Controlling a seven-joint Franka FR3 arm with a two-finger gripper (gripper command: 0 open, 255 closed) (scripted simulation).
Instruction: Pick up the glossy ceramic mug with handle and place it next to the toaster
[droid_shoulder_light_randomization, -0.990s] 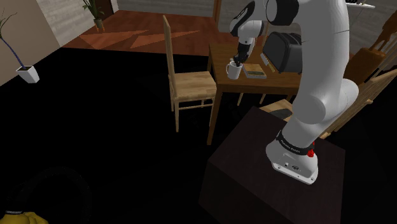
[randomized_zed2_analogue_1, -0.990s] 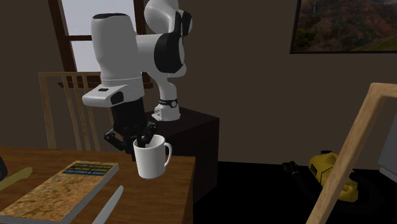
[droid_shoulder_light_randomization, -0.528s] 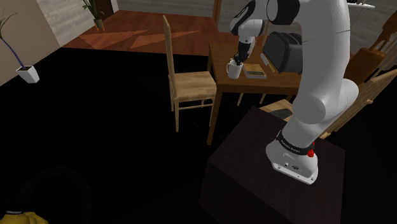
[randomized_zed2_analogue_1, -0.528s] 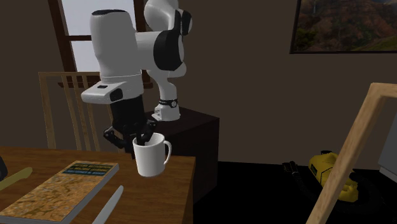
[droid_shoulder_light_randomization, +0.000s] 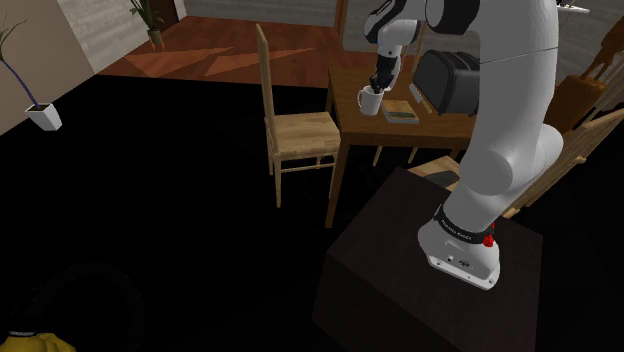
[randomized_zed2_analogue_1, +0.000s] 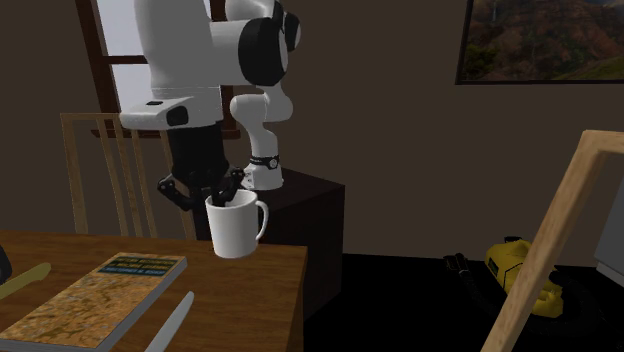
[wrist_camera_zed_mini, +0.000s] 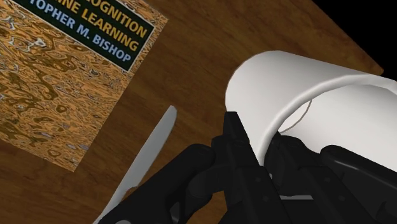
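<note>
looking at the grip first: the gripper (randomized_zed2_analogue_1: 222, 200) is clamped on the rim of the white mug (randomized_zed2_analogue_1: 235, 228), one finger down inside the cup and the other outside the wall. that's a sensible hold imo, since the handle sticks out toward the second exterior view's right and stays clear of the fingers. it also keeps the mug upright.

the mug hangs a bit above the wooden table (randomized_zed2_analogue_1: 270, 290), near the corner closest to the stand, so i'd judge the pick done and the carry as what's left.

stuff on the table:
- a book (wrist_camera_zed_mini: 57, 83) with a mottled orange cover lies flat
- a table knife (wrist_camera_zed_mini: 149, 156) lies just beside the book, on the mug's side
- a dark boxy appliance (droid_shoulder_light_randomization: 447, 85), which i take for the toaster, stands further along the table, partly hidden by the arm

room-wise, the table edge runs close behind the mug and past it is just a black area, so no drifting that way. the book and knife sit roughly between the mug and the toaster, but both are flat and should pass under the mug. i can't tell how much bare wood is next to the toaster. a wooden chair (droid_shoulder_light_randomization: 295, 130) stands off the table's side, well clear.
</note>
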